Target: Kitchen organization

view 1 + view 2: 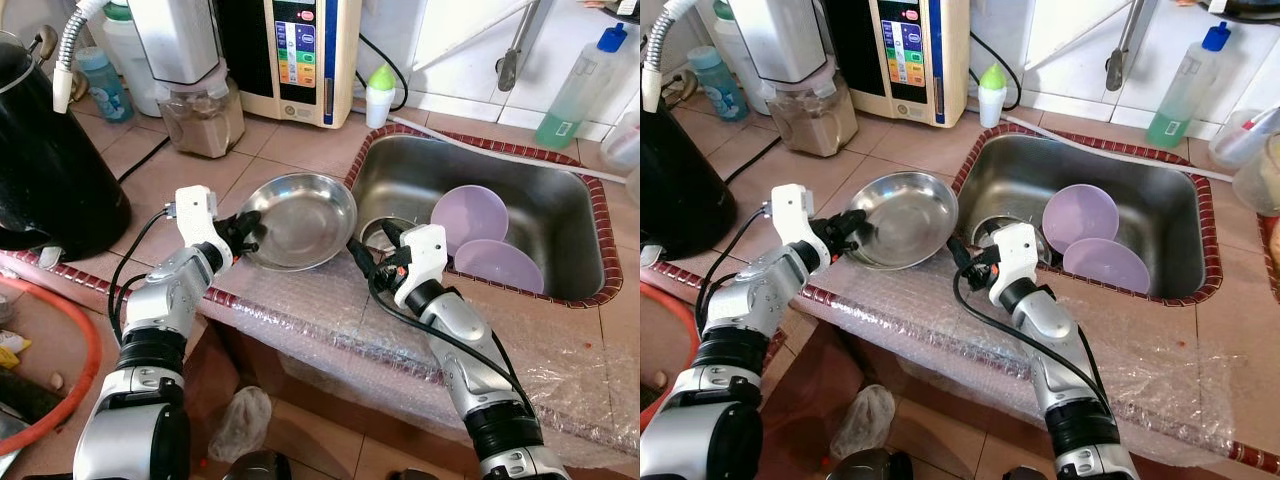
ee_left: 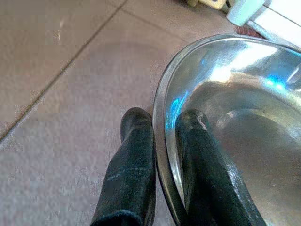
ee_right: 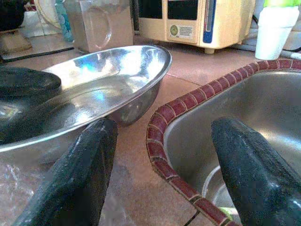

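Your left claw (image 1: 243, 232) is pinched on the near rim of the steel bowl (image 1: 300, 218), one finger (image 2: 134, 160) outside the wall, the other inside. The bowl sits on the tiled tabletop (image 1: 250, 150), just beyond that claw and right beside the sink (image 1: 560, 210). Your right claw (image 1: 372, 250) hangs spread wide with nothing in it, over the sink's red-tiled corner; the bowl lies just off its left finger (image 3: 80, 174). Past the right claw, two purple plates (image 1: 470, 215) lean in the basin.
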### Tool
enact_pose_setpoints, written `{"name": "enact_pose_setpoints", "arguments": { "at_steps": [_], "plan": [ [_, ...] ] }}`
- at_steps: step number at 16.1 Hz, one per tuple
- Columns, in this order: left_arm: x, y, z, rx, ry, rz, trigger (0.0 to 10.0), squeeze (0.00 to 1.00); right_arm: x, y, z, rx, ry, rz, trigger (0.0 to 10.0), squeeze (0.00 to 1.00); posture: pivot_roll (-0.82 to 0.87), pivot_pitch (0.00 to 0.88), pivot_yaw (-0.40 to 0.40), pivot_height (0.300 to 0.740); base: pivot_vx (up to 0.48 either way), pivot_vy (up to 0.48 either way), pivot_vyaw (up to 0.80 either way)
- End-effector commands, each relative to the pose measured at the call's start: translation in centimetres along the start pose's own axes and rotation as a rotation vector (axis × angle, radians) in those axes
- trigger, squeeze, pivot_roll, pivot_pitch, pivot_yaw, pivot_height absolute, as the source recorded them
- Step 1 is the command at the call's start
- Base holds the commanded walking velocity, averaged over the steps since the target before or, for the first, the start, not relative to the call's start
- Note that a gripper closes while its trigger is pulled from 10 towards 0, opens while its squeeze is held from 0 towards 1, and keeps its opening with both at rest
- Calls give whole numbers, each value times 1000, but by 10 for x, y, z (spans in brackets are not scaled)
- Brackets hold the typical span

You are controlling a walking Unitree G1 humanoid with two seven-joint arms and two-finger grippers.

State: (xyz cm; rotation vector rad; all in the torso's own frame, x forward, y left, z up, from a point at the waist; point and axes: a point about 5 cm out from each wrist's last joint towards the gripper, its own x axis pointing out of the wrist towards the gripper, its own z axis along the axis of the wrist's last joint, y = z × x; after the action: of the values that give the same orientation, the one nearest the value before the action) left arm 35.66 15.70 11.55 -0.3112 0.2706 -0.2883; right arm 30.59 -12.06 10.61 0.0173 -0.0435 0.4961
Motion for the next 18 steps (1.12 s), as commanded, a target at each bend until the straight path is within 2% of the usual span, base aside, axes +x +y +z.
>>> {"name": "enact_pose_setpoints", "arguments": {
  "at_steps": [1, 4, 5, 6, 7, 8, 10, 13, 18],
  "plan": [
    [-1, 1, -4, 47, -6, 27, 0, 0, 2, -5, 14, 18, -54, -5, 10000, 0, 39, 39, 45, 740, 0, 0, 0],
    [0, -2, 5, 77, -99, 74, 0, 0, 3, -21, 33, 50, -144, -75, 10000, 0, 37, 37, 45, 740, 0, 0, 0],
    [0, -2, 9, 63, -151, 106, 0, 0, 4, -27, 38, 63, -172, -123, 10000, 0, 35, 34, 45, 740, 0, 0, 0],
    [0, -3, 13, 62, -193, 118, 0, 0, 5, -32, 44, 127, -206, -166, 10000, 0, 35, 33, 44, 740, 0, 0, 0],
    [0, -4, 14, 61, -204, 117, 0, 0, 6, -32, 45, 158, -211, -166, 10000, 0, 36, 32, 43, 740, 0, 0, 0],
    [1, -13, 16, 60, -250, 66, 0, 0, 10, -27, 44, 228, -199, -121, 10000, 0, 36, 32, 43, 740, 0, 0, 0],
    [1, -20, 19, 64, -286, 24, 0, 0, 13, -22, 40, 287, -174, -82, 10000, 0, 38, 26, 41, 740, 0, 0, 0],
    [-1, -34, 27, 37, -384, -62, 0, 0, 22, -23, 36, 465, -156, -135, 10000, 0, 42, 25, 38, 740, 0, 0, 0],
    [-3, -49, 31, -19, -433, -170, 0, 0, 36, -10, 24, 543, -95, -125, 10000, 0, 50, 26, 37, 740, 0, 0, 0]
  ]
}}
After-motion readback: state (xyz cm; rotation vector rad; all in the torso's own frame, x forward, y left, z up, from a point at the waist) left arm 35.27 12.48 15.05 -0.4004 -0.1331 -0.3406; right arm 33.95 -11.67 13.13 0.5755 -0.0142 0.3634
